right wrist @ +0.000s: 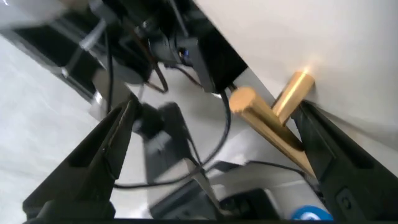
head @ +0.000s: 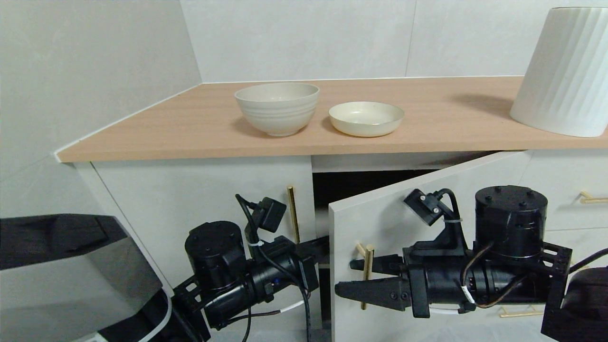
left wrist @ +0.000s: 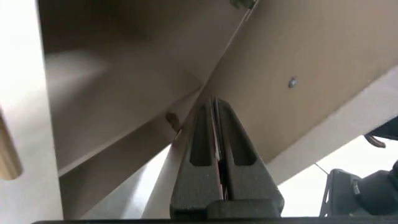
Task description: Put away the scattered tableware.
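Tableware not yet stowed: we find deep ribbed cream bowl (head: 277, 108) and shallow cream dish (head: 366, 118) on the far wooden countertop (head: 451, 114). Below, white cabinet door (head: 403, 204) ajar; right gripper (head: 351, 278) spread around its brass handle (head: 368, 251), left gripper (left wrist: 216, 149) pressed together in the gap.
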